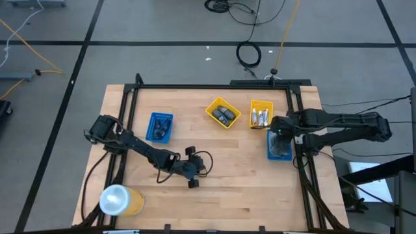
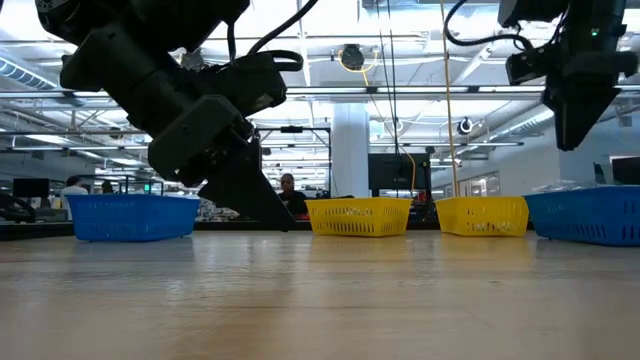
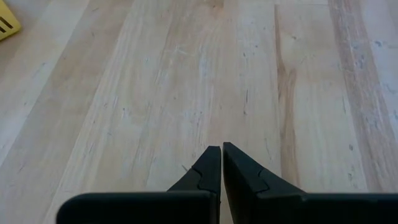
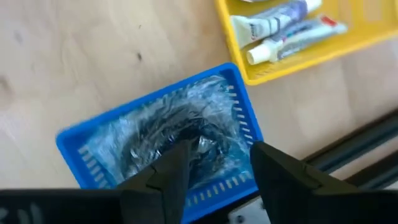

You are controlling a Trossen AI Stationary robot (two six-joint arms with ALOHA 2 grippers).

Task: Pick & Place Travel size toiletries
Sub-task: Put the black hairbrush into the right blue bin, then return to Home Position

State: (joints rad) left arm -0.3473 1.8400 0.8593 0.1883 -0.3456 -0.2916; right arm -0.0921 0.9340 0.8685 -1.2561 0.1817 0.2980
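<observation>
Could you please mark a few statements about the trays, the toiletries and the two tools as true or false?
1. The right tool is open above the blue tray at the table's right edge. True.
2. The left tool grips a tube. False: its fingers are shut with nothing between them, over bare table.
3. White tubes lie in the yellow tray beside that blue tray. True.
4. All four trays are blue. False: the high view shows two blue and two yellow ones.
5. The orange cup stands inside a tray. False: it stands on the table near the front left corner.
</observation>
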